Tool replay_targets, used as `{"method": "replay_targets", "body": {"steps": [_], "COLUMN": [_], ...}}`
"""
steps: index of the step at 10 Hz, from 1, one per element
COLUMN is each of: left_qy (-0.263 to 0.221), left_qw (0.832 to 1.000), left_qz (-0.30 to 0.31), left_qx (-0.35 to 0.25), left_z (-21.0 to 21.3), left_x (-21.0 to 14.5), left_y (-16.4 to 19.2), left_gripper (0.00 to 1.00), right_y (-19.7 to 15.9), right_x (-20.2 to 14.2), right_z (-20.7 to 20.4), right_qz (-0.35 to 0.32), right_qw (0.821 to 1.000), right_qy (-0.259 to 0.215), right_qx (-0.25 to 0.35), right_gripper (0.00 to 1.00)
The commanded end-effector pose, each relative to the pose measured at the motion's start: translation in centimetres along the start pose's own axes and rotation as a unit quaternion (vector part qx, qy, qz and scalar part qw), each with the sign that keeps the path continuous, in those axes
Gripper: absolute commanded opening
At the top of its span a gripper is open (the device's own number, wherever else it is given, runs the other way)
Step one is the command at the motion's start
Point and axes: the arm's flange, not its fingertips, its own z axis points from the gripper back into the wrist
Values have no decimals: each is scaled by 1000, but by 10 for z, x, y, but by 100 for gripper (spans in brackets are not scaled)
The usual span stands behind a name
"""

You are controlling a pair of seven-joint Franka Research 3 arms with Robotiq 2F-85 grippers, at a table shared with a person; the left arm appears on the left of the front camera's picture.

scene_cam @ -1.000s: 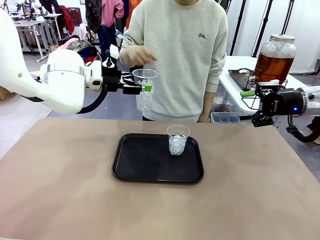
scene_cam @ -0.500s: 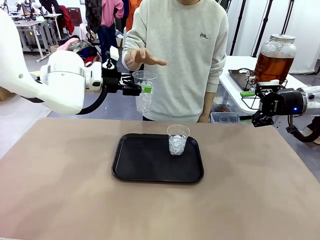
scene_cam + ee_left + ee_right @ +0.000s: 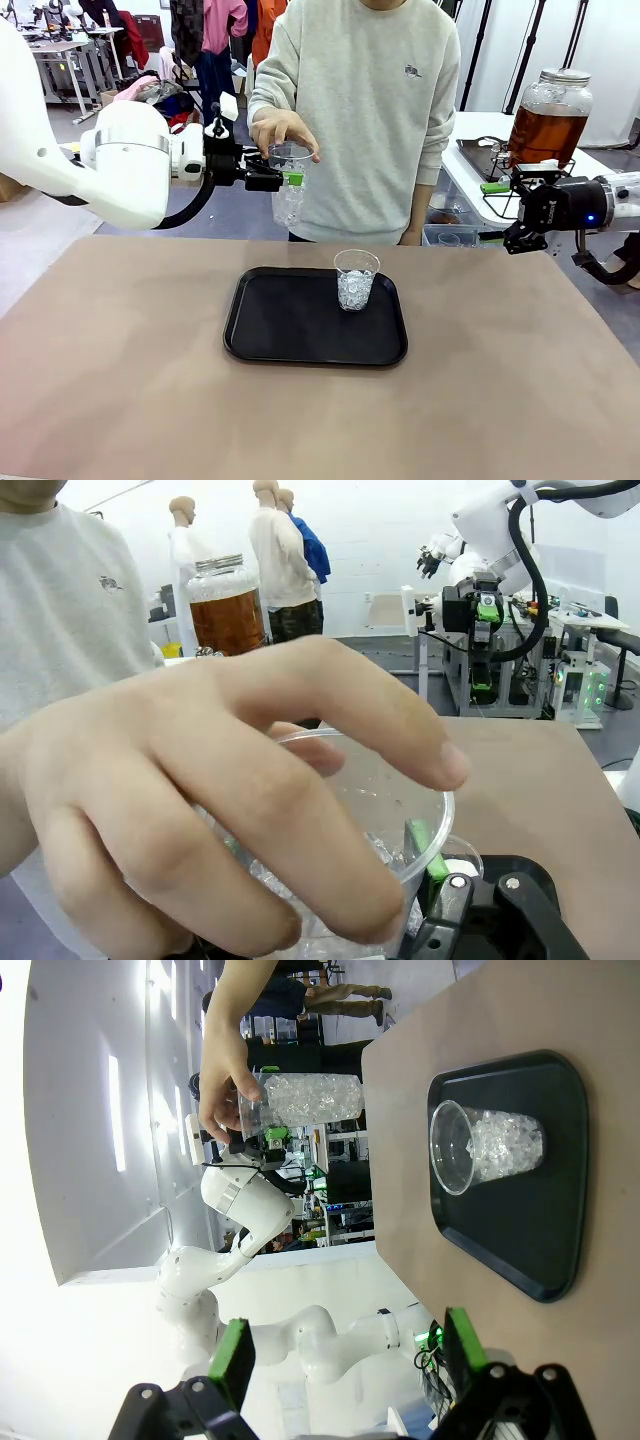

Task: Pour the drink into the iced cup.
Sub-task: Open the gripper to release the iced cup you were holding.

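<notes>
**Handing the iced cup over without losing a cube**

My left gripper point(image 3: 288, 180) is closed on a clear plastic cup of ice point(image 3: 288, 205), holding it upright in the air towards the far side of the table point(image 3: 120, 380), right in front of the person. The person's hand point(image 3: 283, 130) lies over the rim with its fingers curled down the sides. In my left wrist view that hand covers most of the cup's mouth. I judge this to be a handover, with the cup passing from my pads to that hand.

My right gripper point(image 3: 350, 1360) is open and empty, hanging off the table's right edge, near the white side table point(image 3: 480, 130). The drink point(image 3: 545, 135) sits there in the glass jar point(image 3: 550, 95), lid on, well apart from both cups. A second cup of ice point(image 3: 356, 279) stands upright on the black tray point(image 3: 270, 330), towards its far right corner. Neither cup shows any tea colour, so the pouring is not yet begun.

To do this well, I should hold my wrist level and motionless so the hand meets no surprise. The wall is thin plastic, so I must not squeeze harder. I should open only once the hand plainly bears the weight. I should open wide enough for both pads to clear the wall, then draw back along the line of my fingers rather than up into the hand. Letting go too early would drop the ice, and hanging on too long would crumple the cup between us.
</notes>
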Motion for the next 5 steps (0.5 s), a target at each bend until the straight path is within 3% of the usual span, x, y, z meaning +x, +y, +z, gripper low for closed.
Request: {"method": "replay_targets", "body": {"steps": [1,5], "left_qy": [-6,-6], "left_qw": [1000,1000], "left_qz": [-1,-1], "left_qx": [-1,-1], "left_z": [2,2], "left_x": [4,4], "left_y": [1,1], "left_gripper": [80,80], "right_y": [1,1], "right_x": [-1,-1], "right_z": [0,0], "right_qz": [1,1], "right_qw": [1000,1000], "right_qy": [-1,-1], "right_qx": [1,1], "right_gripper": [100,100]}}
